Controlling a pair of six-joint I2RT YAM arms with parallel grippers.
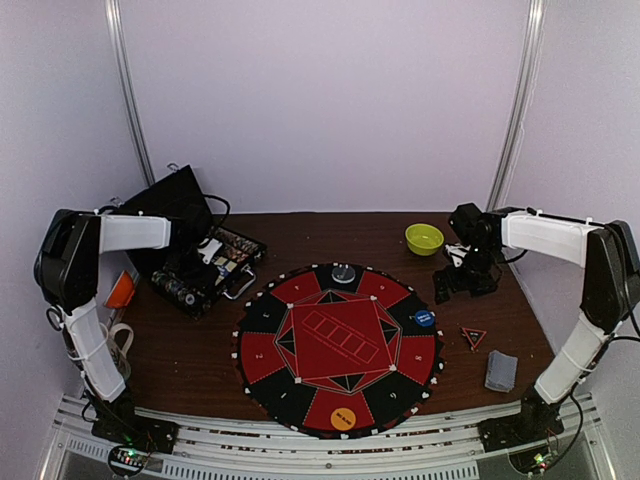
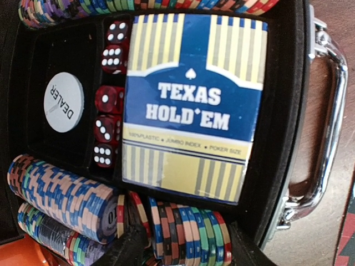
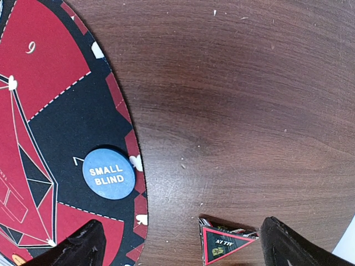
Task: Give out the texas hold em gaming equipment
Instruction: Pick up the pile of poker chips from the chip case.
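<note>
l gripper, jaw state unclear, over tight-packed striped-edge poker chips in black case; may drag neighbours out; r gripper spread.

Bare table between mat and green bowl
</note>
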